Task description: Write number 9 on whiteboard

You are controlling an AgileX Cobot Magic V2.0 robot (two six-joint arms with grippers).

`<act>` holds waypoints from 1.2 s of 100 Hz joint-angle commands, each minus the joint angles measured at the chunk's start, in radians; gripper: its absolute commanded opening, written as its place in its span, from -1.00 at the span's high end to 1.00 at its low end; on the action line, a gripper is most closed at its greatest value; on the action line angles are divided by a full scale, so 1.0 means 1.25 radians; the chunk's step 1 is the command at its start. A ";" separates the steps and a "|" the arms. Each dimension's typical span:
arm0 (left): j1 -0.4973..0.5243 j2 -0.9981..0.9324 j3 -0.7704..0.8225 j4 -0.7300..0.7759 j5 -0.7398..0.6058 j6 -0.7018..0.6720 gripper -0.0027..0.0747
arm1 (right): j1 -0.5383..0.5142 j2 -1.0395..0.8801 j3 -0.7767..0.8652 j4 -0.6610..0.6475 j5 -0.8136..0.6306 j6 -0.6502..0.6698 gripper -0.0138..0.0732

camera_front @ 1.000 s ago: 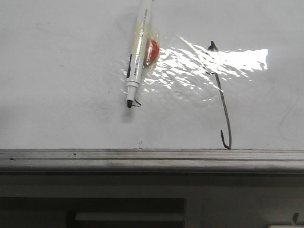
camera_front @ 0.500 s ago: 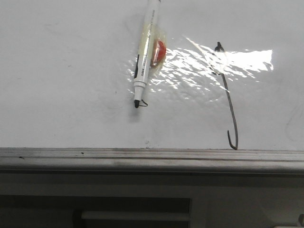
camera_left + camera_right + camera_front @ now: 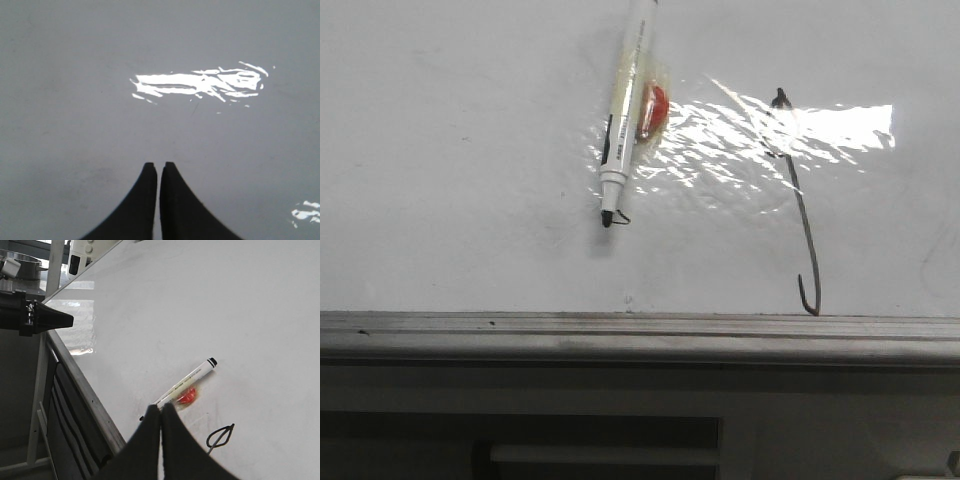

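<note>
The number 9 (image 3: pixel 800 205) is a loop with a long hooked stem on the whiteboard (image 3: pixel 450 200), its hook just above the grey rim. The marker (image 3: pixel 625 110) lies left of it. My left gripper (image 3: pixel 159 169) and right gripper (image 3: pixel 161 412) are both closed, empty.

One whiteboard (image 3: pixel 450 120) is showing, carrying one marker pen (image 3: pixel 624 110), one number 9 (image 3: pixel 801 205) and one tiny squiggle (image 3: pixel 621 218).

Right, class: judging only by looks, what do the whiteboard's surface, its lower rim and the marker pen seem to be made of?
The whiteboard: glossy white panel under what looks like thin clear film, since the glare breaks into wrinkles.
The rim: dull grey, likely brushed metal, scuffed with dark specks.
The marker pen: smooth white barrel, probably plastic, with printed text and a black tip.
</note>
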 commanded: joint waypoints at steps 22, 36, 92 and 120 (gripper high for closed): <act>0.059 -0.121 0.014 0.015 0.274 -0.015 0.98 | -0.005 0.008 -0.020 -0.004 -0.054 -0.001 0.82; 0.061 -0.136 0.014 0.014 0.283 -0.015 0.98 | -0.005 0.008 -0.020 -0.004 -0.054 -0.001 0.82; 0.061 -0.136 0.014 0.014 0.283 -0.015 0.98 | -0.005 0.008 -0.020 -0.004 -0.054 -0.001 0.82; 0.061 -0.136 0.014 0.014 0.283 -0.015 0.98 | -0.015 0.008 -0.017 -0.024 -0.047 -0.001 0.82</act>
